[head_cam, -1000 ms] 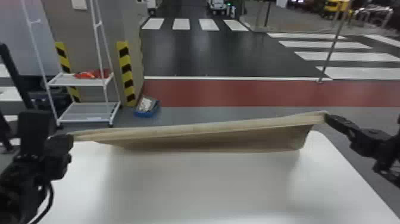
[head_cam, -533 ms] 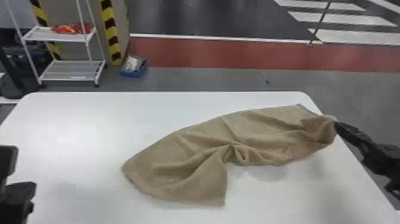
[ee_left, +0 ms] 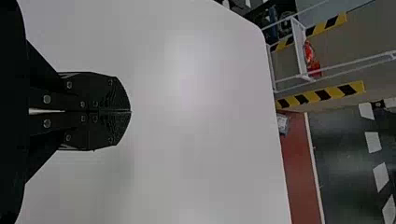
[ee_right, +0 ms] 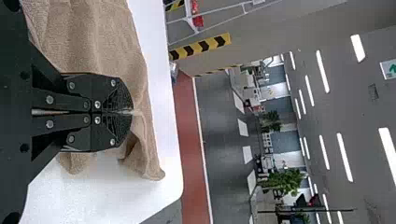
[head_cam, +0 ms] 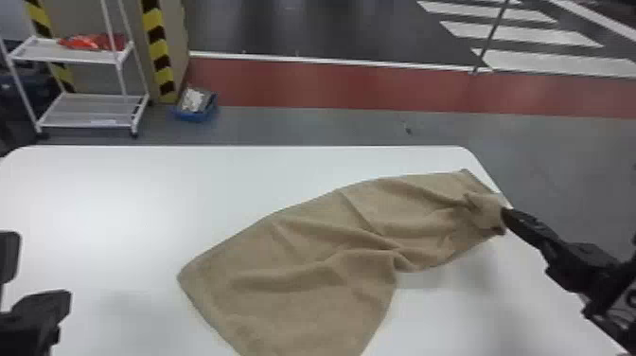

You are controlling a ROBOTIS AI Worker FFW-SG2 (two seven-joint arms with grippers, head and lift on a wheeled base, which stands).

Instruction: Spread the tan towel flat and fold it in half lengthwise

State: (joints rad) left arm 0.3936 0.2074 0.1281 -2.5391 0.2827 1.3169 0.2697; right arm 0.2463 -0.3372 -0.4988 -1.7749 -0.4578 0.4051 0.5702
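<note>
From here, right end effector point(ee_right: 132, 112) pinches 1 end of tan towel point(head_cam: 307, 293), likely anchoring it for spreading across tabletop point(head_cam: 142, 213); left end effector point(ee_left: 130, 111) narrow, empty.

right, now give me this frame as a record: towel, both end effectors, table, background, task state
towel: tan, rumpled, lying aslant across the table, its right end gripped
right end effector: shut on the towel near the table's right edge
left end effector: shut, holding nothing, at the table's left side, clear of the towel
table: white top, rounded far corners
background: white shelf rack and blue bin on the floor beyond the table
task state: towel not yet flat, lengthwise fold not made
</note>
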